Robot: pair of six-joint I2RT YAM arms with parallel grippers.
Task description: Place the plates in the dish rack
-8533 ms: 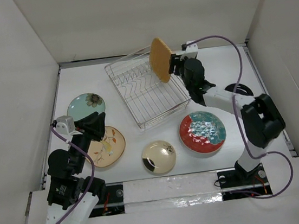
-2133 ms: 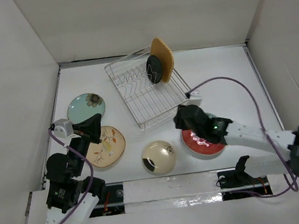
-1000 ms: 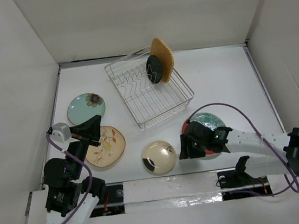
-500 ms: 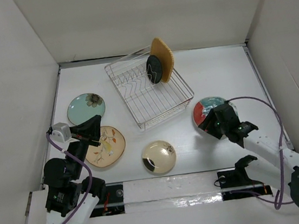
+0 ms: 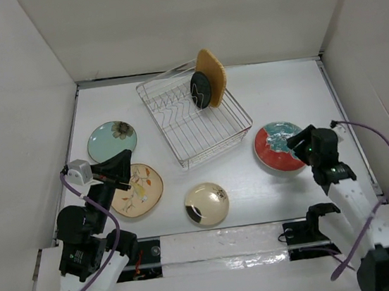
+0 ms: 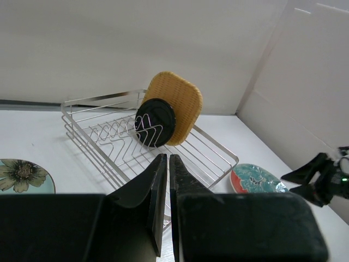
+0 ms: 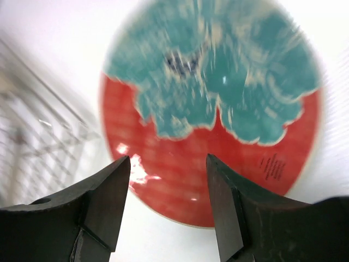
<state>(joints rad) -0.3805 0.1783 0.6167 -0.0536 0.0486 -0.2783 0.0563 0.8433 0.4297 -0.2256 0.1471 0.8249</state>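
The dish rack (image 5: 195, 120) holds two plates upright at its far end, an orange rounded-square one (image 5: 209, 76) and a small black one (image 5: 200, 89). Both also show in the left wrist view, orange (image 6: 177, 103) and black (image 6: 155, 121). A red plate with a teal-white pattern (image 5: 277, 148) lies flat to the right of the rack. My right gripper (image 5: 296, 144) is open at its right rim, its fingers (image 7: 103, 196) spread over the red part (image 7: 180, 158) with nothing between them. My left gripper (image 5: 122, 161) hangs shut and empty over the beige floral plate (image 5: 137, 189).
A pale teal flowered plate (image 5: 111, 139) lies at the left, and a cream plate with a dark mark (image 5: 207, 204) near the front middle. White walls close in the table on three sides. The right arm's purple cable (image 5: 385, 165) loops near the right wall.
The red plate has slid right and a little farther from the front edge. My right arm swung from the plate's left side to its right, and its jaws closed slightly. The left arm kept still.
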